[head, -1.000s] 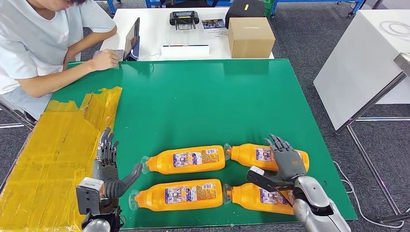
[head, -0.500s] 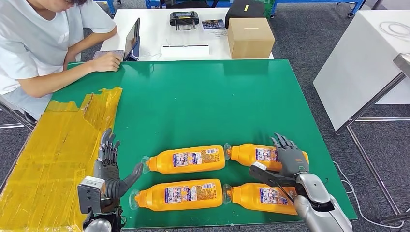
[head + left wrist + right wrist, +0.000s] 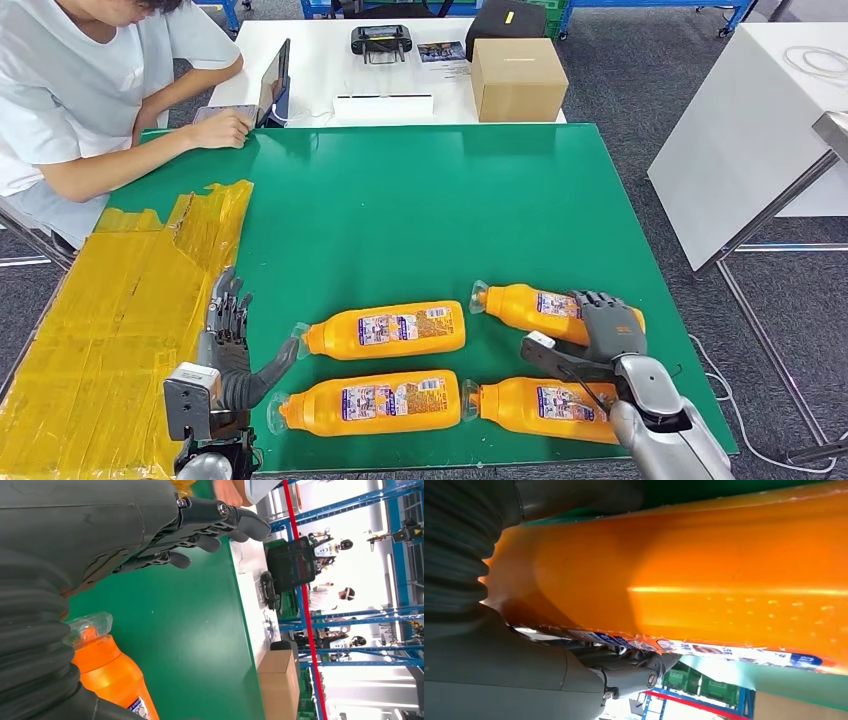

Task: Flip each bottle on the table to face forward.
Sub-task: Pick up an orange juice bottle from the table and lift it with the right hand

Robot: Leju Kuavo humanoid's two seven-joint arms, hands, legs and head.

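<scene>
While the right robot hand [image 3: 604, 330] grips the far-right bottle [image 3: 535, 308] near its base, left robot hand [image 3: 228, 340] hangs spread beside 3 others; smooth, rigid plastic, likely slippery.

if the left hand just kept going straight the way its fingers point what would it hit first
Probably nothing soon. The left hand points up the table along the edge of the yellow taped sheet, past the cap of the nearest orange bottle. Far ahead sits the person's forearm, though depth is unclear.

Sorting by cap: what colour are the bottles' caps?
Clear, see-through caps on orange bottles; head view shows them best.
</scene>
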